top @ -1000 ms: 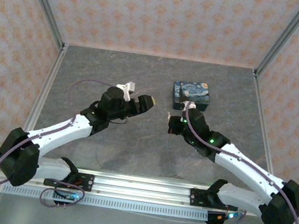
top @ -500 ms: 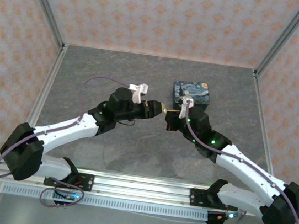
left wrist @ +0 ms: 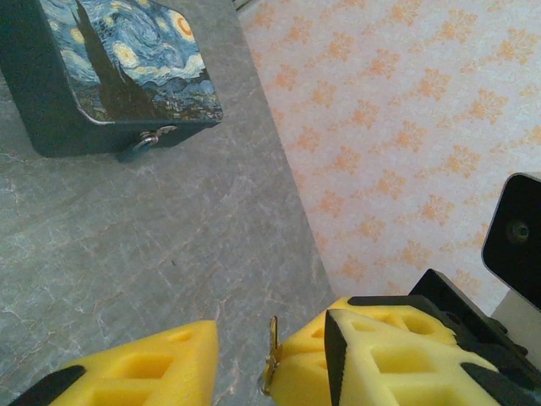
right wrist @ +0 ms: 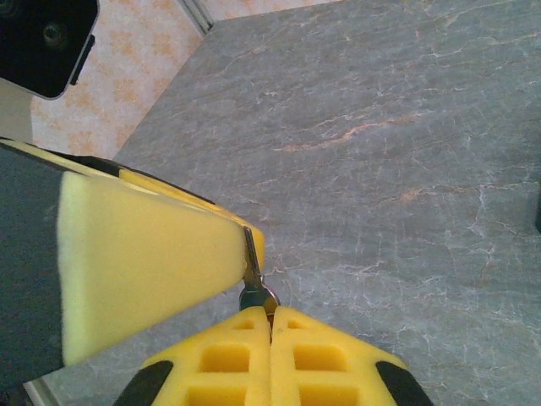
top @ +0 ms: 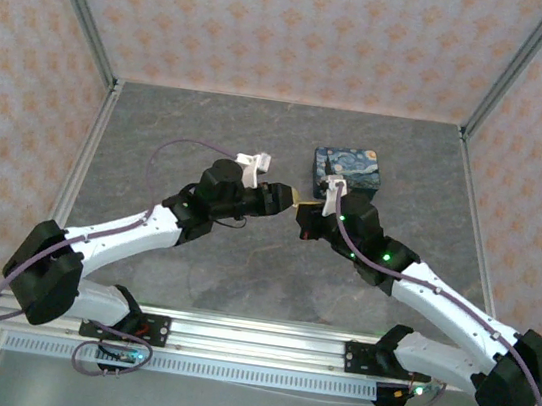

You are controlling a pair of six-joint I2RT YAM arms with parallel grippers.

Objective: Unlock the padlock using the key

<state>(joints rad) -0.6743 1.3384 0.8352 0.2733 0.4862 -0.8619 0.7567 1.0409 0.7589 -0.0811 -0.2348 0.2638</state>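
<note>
R claw: clamped tight on the key, pads flush, a bit of the key's metal poking out past the tips. Can't tell which end of the key that is, too small and half hidden.

L claw: jaws apart, narrowish gap, nothing gripped. Both claws meet nose to nose over mid table, a grey stone-look top.

R wrist cam: one L pad sits right up against the key's side, looks like it's touching. L wrist cam: the other L pad is apart from the key, bare table showing in the gap. So the key sits btwn my L pads, but only R is holding it.

Farther out: blue box w/ night-sky painting, flat on the table, just beyond the R claw in the top cam, not touching it.

Padlock: tiny, dark w/ a silvery bit, hanging at the latch on the box's front edge, on the side facing the claws. Well apart from the key. Can't tell if the shackle is open or closed at this res.

Behind it all: wall w/ orange pattern.
</note>
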